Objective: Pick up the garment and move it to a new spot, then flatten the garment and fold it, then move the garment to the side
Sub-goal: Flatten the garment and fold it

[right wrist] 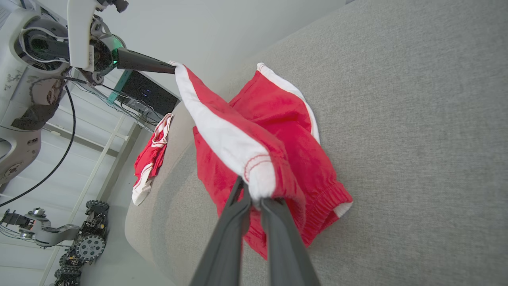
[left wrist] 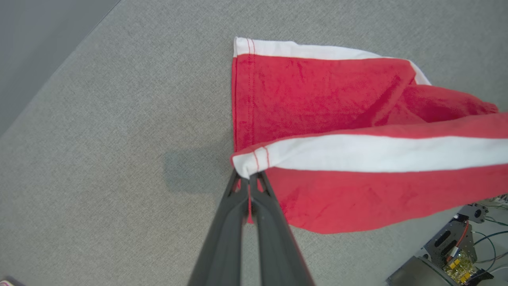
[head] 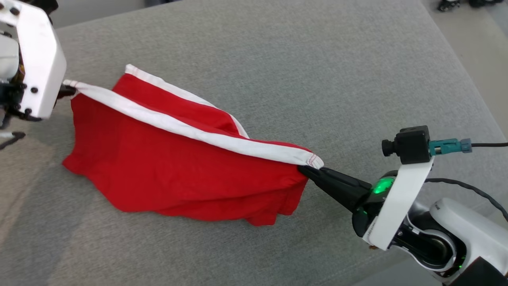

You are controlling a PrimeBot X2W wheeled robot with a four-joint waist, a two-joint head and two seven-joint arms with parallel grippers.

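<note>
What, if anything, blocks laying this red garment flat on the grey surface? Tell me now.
Nothing visible does. The left end effector and right end effector are both shut on the red garment, holding its white stripe stretched above the grey surface, with its lower part resting there.

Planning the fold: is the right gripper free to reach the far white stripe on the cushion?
Probably not yet: right gripper is shut on the garment; nothing else blocks the way.

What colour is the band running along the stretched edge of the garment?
White band on a red garment; clearest in the left wrist view.
</note>
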